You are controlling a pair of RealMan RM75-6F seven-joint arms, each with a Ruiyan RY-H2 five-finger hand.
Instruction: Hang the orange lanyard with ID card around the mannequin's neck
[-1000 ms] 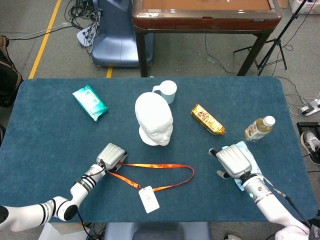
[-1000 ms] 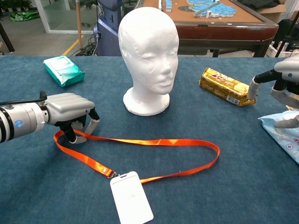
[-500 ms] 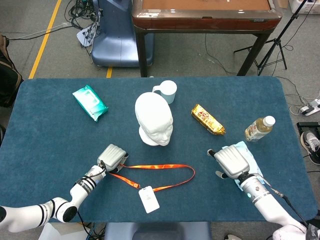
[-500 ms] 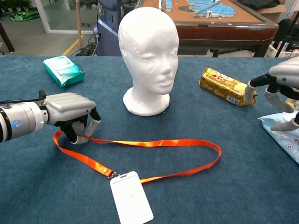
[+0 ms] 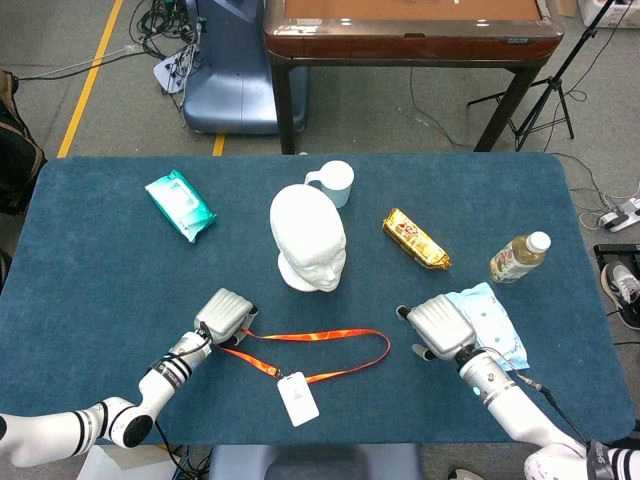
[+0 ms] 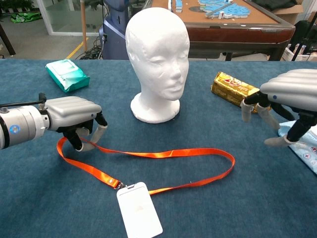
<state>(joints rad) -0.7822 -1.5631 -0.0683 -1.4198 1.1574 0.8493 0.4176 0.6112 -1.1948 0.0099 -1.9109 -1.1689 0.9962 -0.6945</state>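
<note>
The white foam mannequin head stands upright at the table's middle. In front of it the orange lanyard lies flat as a long loop, its white ID card nearest the front edge. My left hand sits over the loop's left end and pinches the strap between curled fingers. My right hand hovers just right of the loop's right end, fingers spread downward, holding nothing.
A teal wipes pack lies back left. A white mug stands behind the head. Right of the head lie a gold snack bar, a drink bottle and a light-blue pack under my right wrist.
My right hand has moved left, off the light-blue pack and toward the loop's right end. The left hand stays on the strap, whose upper run now sags a little more toward the front.
</note>
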